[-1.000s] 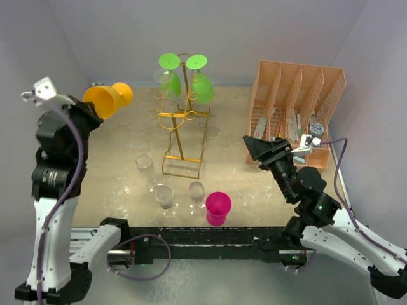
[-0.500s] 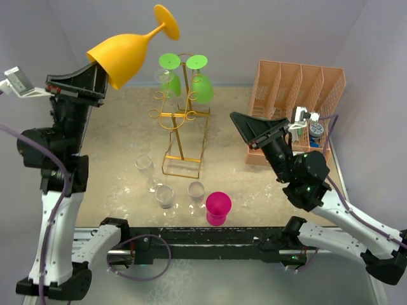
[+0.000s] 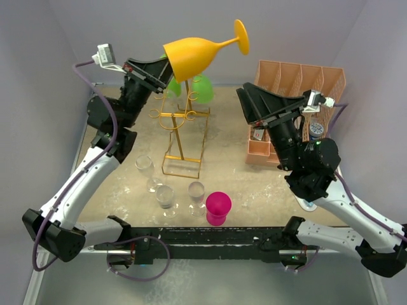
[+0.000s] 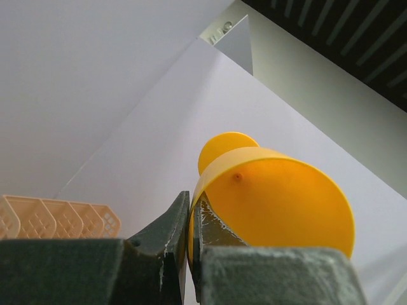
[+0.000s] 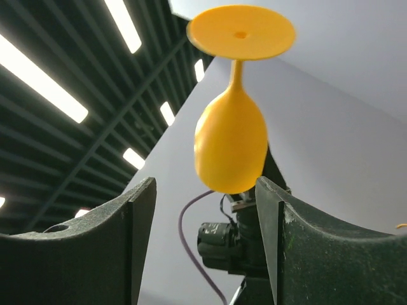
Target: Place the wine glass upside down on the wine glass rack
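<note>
My left gripper (image 3: 166, 68) is shut on the rim of an orange wine glass (image 3: 194, 54), held high with its foot pointing right; in the left wrist view the fingers (image 4: 170, 232) pinch the bowl wall of the glass (image 4: 280, 197). The gold wire wine glass rack (image 3: 182, 127) stands below it at the table's back middle, with green glasses (image 3: 202, 89) hanging on it. My right gripper (image 3: 249, 105) is open and empty, raised to the right of the orange glass; the right wrist view shows the glass (image 5: 230, 143) beyond its spread fingers (image 5: 137, 232).
A peach mesh organizer (image 3: 296, 95) stands at the back right. Three clear glasses (image 3: 165, 194) and a magenta cup (image 3: 217, 206) stand near the front of the table.
My left arm swung the orange glass up and to the right, above the rack. My right gripper rose and turned up toward the glass.
</note>
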